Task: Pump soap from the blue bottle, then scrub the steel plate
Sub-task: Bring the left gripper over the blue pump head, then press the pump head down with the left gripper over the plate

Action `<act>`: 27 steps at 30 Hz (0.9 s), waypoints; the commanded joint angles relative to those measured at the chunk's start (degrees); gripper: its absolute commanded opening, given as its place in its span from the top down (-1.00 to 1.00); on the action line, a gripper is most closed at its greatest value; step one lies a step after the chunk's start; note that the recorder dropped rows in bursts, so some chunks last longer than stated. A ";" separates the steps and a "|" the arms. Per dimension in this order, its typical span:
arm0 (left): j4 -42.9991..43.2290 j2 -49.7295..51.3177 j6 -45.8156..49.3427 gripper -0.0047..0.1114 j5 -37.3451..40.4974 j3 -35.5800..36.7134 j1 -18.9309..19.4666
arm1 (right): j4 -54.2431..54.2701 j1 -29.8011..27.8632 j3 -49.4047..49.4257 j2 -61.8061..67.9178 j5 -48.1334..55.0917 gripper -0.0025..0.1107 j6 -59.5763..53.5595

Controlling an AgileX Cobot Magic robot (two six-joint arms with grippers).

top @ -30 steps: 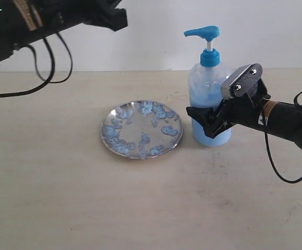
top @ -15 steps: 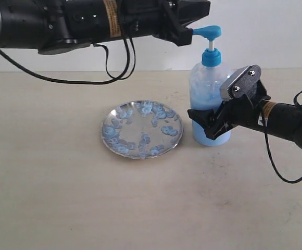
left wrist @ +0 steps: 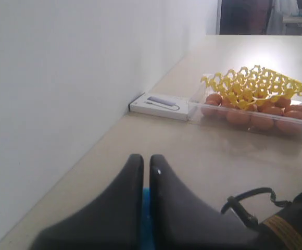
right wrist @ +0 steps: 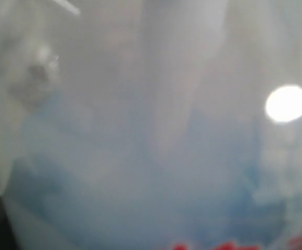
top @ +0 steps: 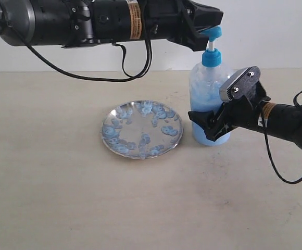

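The left gripper (top: 207, 27) reaches in across the top of the scene and sits on the bright blue pump head (top: 215, 33) of the blue bottle (top: 205, 86). In the left wrist view its two dark fingers (left wrist: 121, 208) lie pressed almost together, with only a thin sliver of blue showing in the slit between them. The bottle stands upright on the beige table (top: 62, 198), just beside the steel plate (top: 142, 129) and on the right-arm side of it. The right gripper (top: 211, 126) clasps the bottle's lower body, with one black finger across the front. The right wrist view is filled by the blurred bottle wall, light blue liquid and a trace of red print. Soap (top: 167, 130) lies on the plate as scattered light blue blobs and rings. Further along the table, against the white wall (left wrist: 62, 78), rest a flat white box (left wrist: 159, 105) and a clear tray of brown eggs (left wrist: 255, 117) topped by a yellow lattice.
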 commanded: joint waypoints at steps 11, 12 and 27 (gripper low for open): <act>6.83 -0.24 -5.65 0.85 4.29 -0.51 -0.32 | -1.55 4.59 -3.20 0.74 10.23 0.96 -1.20; 7.71 -0.24 -6.02 0.85 4.41 -0.51 -0.32 | -1.44 4.59 -3.20 0.74 10.66 0.96 -1.20; 3.71 -3.16 -0.29 0.85 8.40 -1.84 -0.19 | -1.22 4.59 -3.20 0.74 10.38 0.96 -0.59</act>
